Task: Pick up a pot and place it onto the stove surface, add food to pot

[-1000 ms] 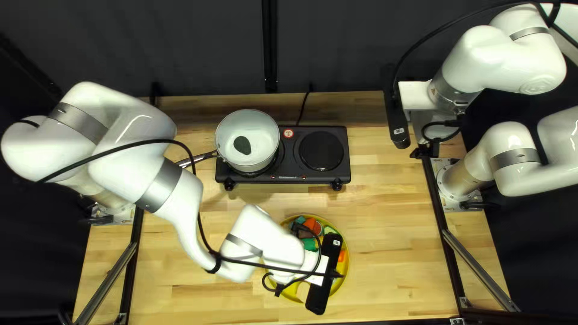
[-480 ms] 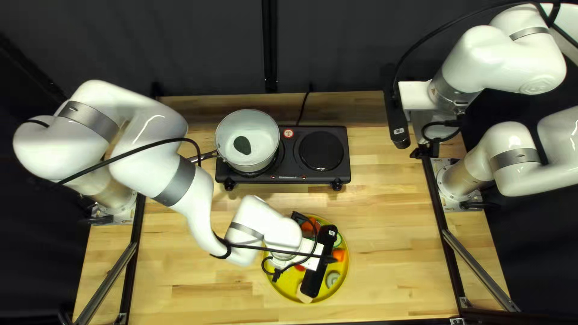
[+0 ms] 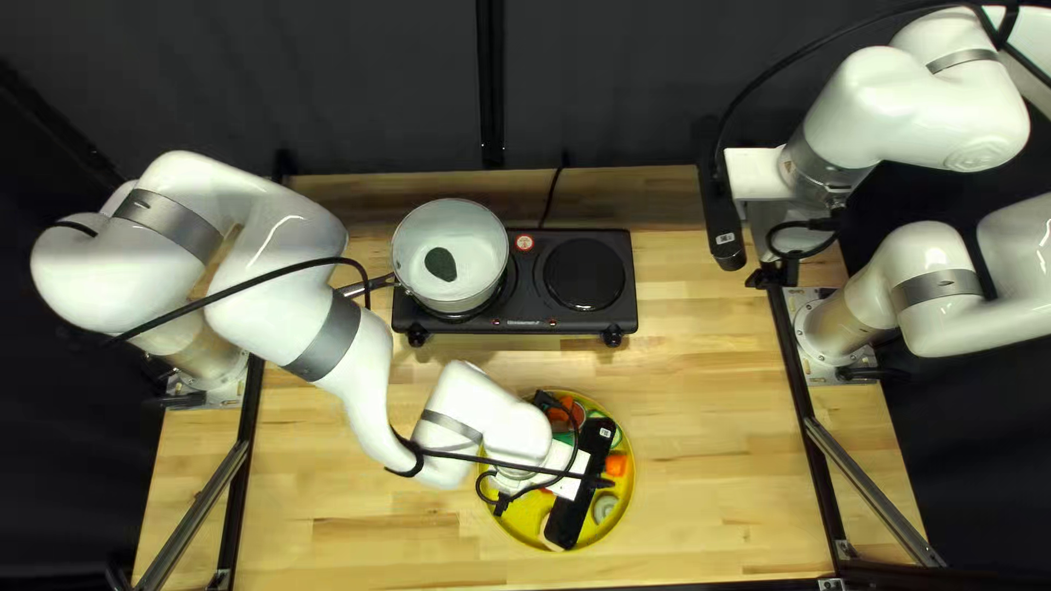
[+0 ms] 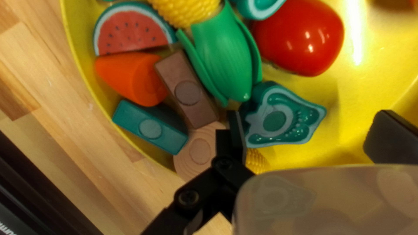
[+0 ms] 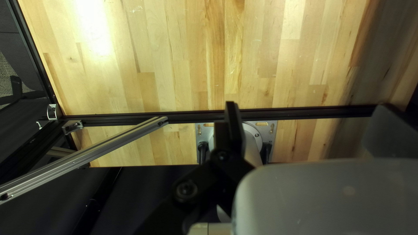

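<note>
The pot [image 3: 473, 235] sits on one burner of the black stove [image 3: 523, 312], with a dark green piece [image 3: 440, 264] of food inside; its metal handle [image 3: 379, 284] runs toward the left arm [image 3: 361, 378], which partly covers it, and a black cable [image 3: 235, 287] passes over it. The other burner [image 3: 584, 274] is beside the pot. Nearer the desk's [image 3: 712, 438] front edge, the left gripper [image 3: 578, 493] is over the yellow bowl [image 3: 515, 523] and hides part of it. Its jaws are wide open, with a teal slice [image 4: 274, 119] between them but not gripped. Packed around one jaw are a wooden disc [image 4: 198, 152], a brown block [image 4: 186, 91], a teal block [image 4: 150, 128] and a green corn husk [image 4: 224, 52]; a red tomato [image 4: 300, 37], an orange carrot [image 4: 130, 78] and a watermelon slice [image 4: 133, 32] lie farther ahead. The right gripper [image 3: 723, 219] hangs well apart at the desk's other side, jaws open, above bare wood beside a black rail [image 5: 296, 113].
</note>
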Controlling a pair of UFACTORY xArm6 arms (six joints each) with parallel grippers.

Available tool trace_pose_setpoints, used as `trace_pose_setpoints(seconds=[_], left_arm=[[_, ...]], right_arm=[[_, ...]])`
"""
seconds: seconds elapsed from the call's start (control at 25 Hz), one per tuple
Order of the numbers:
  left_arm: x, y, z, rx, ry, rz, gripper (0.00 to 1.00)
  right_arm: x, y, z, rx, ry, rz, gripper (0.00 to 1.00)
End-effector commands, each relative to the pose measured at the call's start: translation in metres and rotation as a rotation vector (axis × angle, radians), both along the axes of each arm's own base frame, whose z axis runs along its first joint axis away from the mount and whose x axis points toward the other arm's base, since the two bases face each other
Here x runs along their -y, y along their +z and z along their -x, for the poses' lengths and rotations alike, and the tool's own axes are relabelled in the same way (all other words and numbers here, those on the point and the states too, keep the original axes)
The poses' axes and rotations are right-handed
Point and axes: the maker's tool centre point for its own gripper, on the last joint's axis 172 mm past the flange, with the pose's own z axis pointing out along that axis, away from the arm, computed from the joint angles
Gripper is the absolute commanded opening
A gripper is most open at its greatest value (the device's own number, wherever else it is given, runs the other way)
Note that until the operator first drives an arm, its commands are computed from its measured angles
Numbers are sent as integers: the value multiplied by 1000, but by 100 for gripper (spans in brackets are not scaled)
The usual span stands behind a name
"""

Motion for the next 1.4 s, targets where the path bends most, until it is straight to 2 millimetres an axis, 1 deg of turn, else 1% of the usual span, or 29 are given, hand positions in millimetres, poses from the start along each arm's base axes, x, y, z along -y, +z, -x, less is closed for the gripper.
trace_pose_setpoints(seconds=[0.04, 0.16, 0.44, 0.48, 0.52, 0.56, 0.92, 0.96, 1.0, 1.08, 1.16, 1.28, 1.36, 1.4], left_arm=[[0, -2, 1, 1, -2, -2, 100], [0, -3, 2, -2, -3, -4, 100], [-8, -13, 6, 6, -6, -5, 100], [-8, -13, 6, 7, -7, -6, 90], [-8, -14, 6, 8, -6, -6, 48], [-8, -14, 6, 8, -6, -6, 0], [-8, -14, 6, 8, -6, -6, 0], [-7, -11, 8, 6, -4, -6, 0], [-7, -2, 9, 4, -3, -12, 0], [-8, 21, 11, -2, -3, -25, 0], [-16, 42, 14, -9, 0, -36, 0], [-42, 77, 21, -21, 9, -55, 0], [-60, 95, 27, -25, 11, -64, 0], [-76, 109, 34, -25, 14, -71, 0]], right_arm=[[0, 0, 0, 0, 0, 0, 100], [0, 0, 0, 0, 0, 0, 100], [0, 0, 0, 0, 0, 0, 100], [0, 0, 0, 0, 0, 0, 100], [0, 0, 0, 0, 0, 0, 100], [0, 0, 0, 0, 0, 0, 100], [0, 0, 0, 0, 0, 0, 100], [0, 0, 0, 0, 0, 0, 100], [0, 0, 0, 0, 0, 0, 100], [0, 0, 0, 0, 0, 0, 100], [0, 0, 0, 0, 0, 0, 100], [0, 0, 0, 0, 0, 0, 100], [0, 0, 0, 0, 0, 0, 100], [0, 0, 0, 0, 0, 0, 100]])
